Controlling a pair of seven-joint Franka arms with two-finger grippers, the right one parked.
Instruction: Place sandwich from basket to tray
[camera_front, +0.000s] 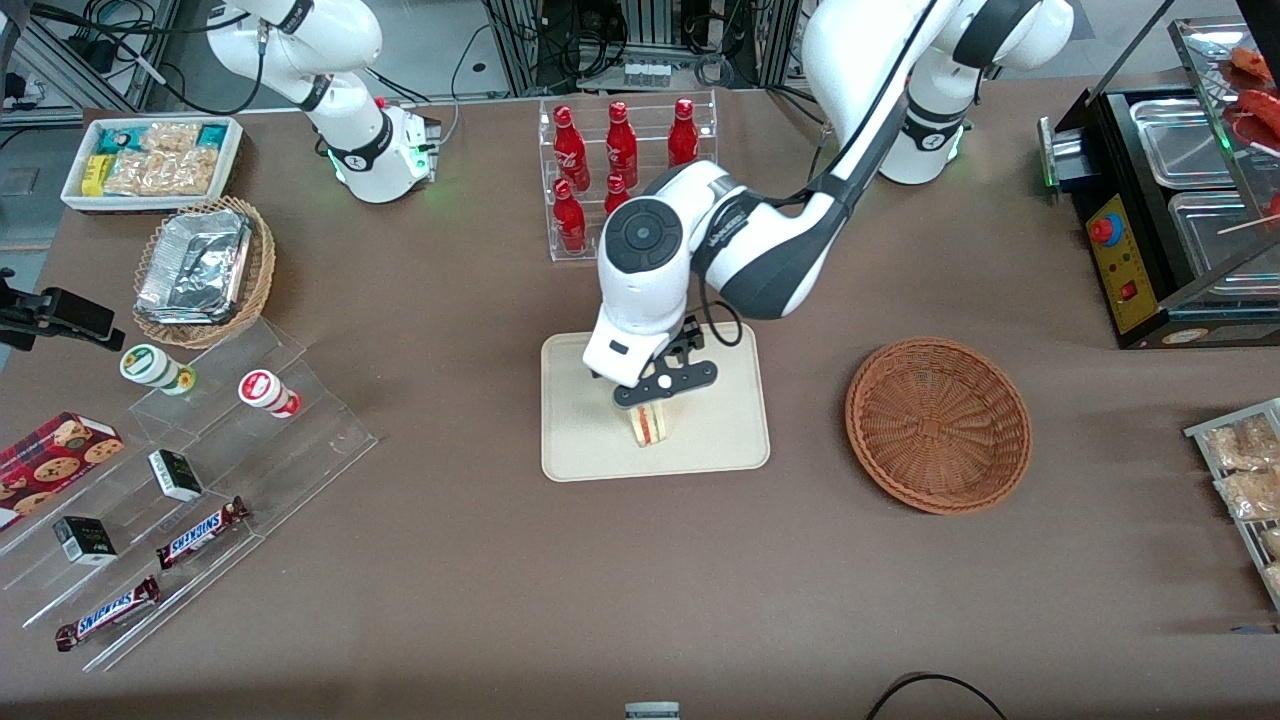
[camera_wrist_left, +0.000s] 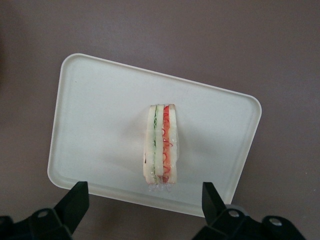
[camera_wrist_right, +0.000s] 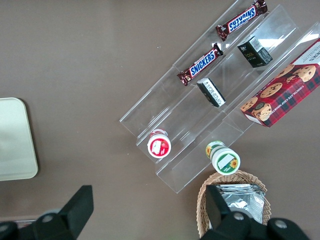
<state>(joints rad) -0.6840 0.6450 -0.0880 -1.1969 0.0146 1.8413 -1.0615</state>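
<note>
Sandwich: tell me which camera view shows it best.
The left wrist view: the sandwich stands unobstructed on the tray, filling layers clear, between the open gripper fingers. The front view shows it small, partly under the gripper. The right wrist view misses it.

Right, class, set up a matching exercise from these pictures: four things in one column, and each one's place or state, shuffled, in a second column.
Things:
1. sandwich
2. basket
3. tray
4. end effector

Places or states:
A. reddish-brown wicker, holding nothing
B. open, well above the sandwich
C. resting on the tray, cut edge up
D. cream-beige, between the basket and the clear stepped shelf

Pairs: 1-C, 2-A, 3-D, 4-B
</note>
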